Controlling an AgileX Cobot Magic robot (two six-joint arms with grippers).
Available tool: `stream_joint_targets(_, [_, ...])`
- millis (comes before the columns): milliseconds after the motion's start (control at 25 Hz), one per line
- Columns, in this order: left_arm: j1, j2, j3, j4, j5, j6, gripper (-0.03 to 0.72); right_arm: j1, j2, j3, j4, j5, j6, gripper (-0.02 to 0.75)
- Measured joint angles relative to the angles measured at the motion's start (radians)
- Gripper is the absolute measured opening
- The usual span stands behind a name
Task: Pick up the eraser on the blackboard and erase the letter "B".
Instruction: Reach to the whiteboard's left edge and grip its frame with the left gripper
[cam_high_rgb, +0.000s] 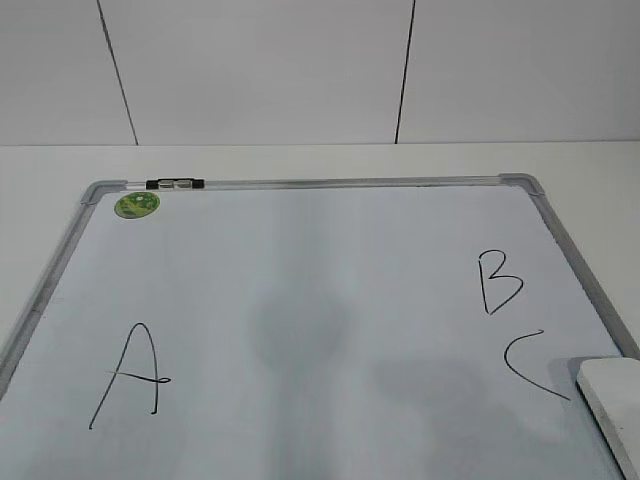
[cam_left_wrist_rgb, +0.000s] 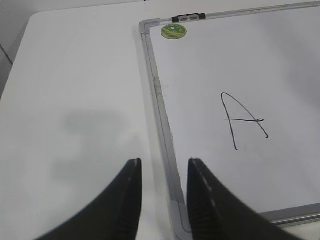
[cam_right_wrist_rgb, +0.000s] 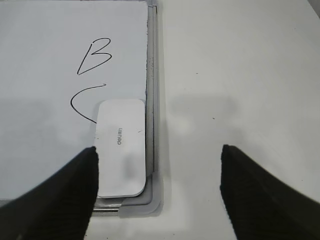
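White eraser flat on blackboard, beside left finger of spread right claw

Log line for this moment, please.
eraser: on blackboard, untouched | letter "B": intact | right gripper: open | left gripper: part open

Left gripper: two matte black fingers are rising from the 6 o'clock edge of the left wrist view, each tapering to a rounded tip, the inner face of the right-hand finger looking smooth and plain. Right gripper: two broader black fingers are entering the right wrist view from 7 and 5 o'clock, wedge-shaped, smooth and unmarked. No part of either arm is appearing in the exterior view.
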Motion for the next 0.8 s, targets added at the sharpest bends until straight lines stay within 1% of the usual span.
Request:
stream_joint_targets(360, [0.000, 0.000, 0.000, 0.000, 0.000, 0.000, 0.235, 0.000, 0.000, 0.000, 0.000, -0.001, 0.000, 0.585])
stream_joint_targets(800, [0.000, 0.000, 0.000, 0.000, 0.000, 0.000, 0.235, 0.000, 0.000, -0.014, -0.028, 0.000, 0.000, 0.585])
